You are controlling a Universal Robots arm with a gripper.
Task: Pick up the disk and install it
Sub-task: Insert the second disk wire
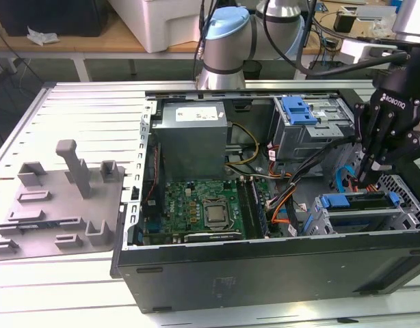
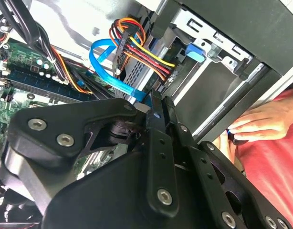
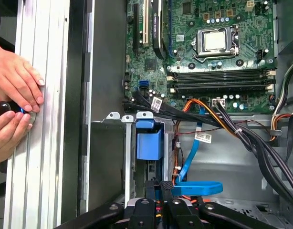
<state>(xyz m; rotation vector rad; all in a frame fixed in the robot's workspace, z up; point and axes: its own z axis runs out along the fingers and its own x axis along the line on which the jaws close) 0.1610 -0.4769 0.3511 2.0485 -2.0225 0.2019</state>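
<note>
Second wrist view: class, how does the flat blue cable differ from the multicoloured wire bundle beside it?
The blue cable is one flat, wide ribbon; the wire bundle is several thin round strands. The blue cable is a single colour; the wire bundle mixes red, yellow, orange and black. Both are bent leads lying side by side.

Slotted aluminium table (image 1: 87, 109): open computer case (image 1: 265, 266), grey fixture plate (image 1: 56, 212).

Open PC case (image 1: 265, 266) sits on the slatted tabletop (image 1: 87, 116), motherboard (image 1: 196, 208) exposed. Grey molded fixture (image 1: 59, 205) lies beside it, toward the exterior view's left.
</note>
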